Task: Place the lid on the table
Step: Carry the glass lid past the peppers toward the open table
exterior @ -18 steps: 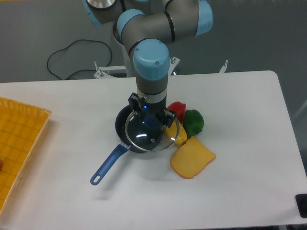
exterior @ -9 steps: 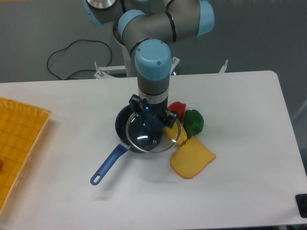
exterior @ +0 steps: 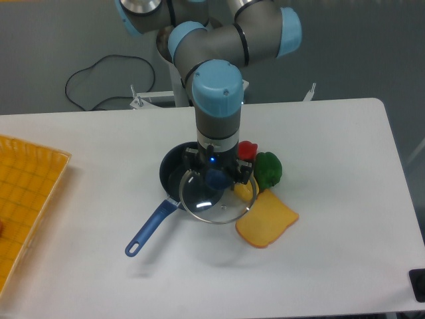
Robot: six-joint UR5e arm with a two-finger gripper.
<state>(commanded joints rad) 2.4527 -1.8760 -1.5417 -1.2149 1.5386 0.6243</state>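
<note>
We have the lid (exterior: 216, 197) off the saucepan (exterior: 174, 174), our gripper (exterior: 216, 178) clamped on its dark blue knob, or so it seems, since the fingers are partly hidden. It hangs tilted above the pan's near edge and the yellow food. What remains is carrying it to bare table (exterior: 332, 232) and letting go.

Single fixed camera, high and in front, angled down across the whole table (exterior: 345, 219), mid-distance.

Grey arm (exterior: 216, 50), light-blue joint caps
</note>
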